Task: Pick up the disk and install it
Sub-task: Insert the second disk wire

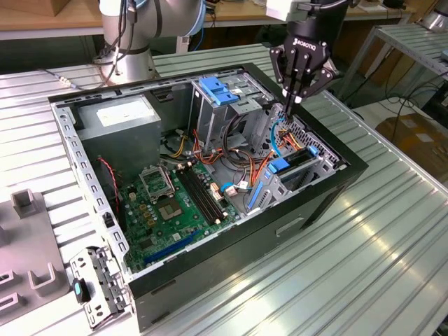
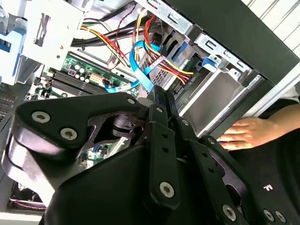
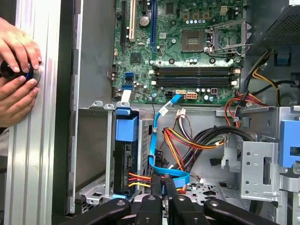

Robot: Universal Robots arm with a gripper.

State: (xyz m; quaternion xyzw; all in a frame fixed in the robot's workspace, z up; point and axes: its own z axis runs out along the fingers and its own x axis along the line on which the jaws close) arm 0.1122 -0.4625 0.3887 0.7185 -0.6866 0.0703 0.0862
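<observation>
I see the dark hard disk in its bright blue plastic carrier (image 3: 125, 140) seated upright in the drive bay of the open black computer case (image 1: 336, 183), my black gripper (image 1: 292, 98) just above beside it, fingers pinched together, gripping nothing I can make out.

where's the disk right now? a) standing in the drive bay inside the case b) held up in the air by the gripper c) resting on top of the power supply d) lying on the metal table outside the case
a: the disk stands on edge in the drive bay inside the computer case, blue tab up, with the gripper just above the cables beside it.
</observation>
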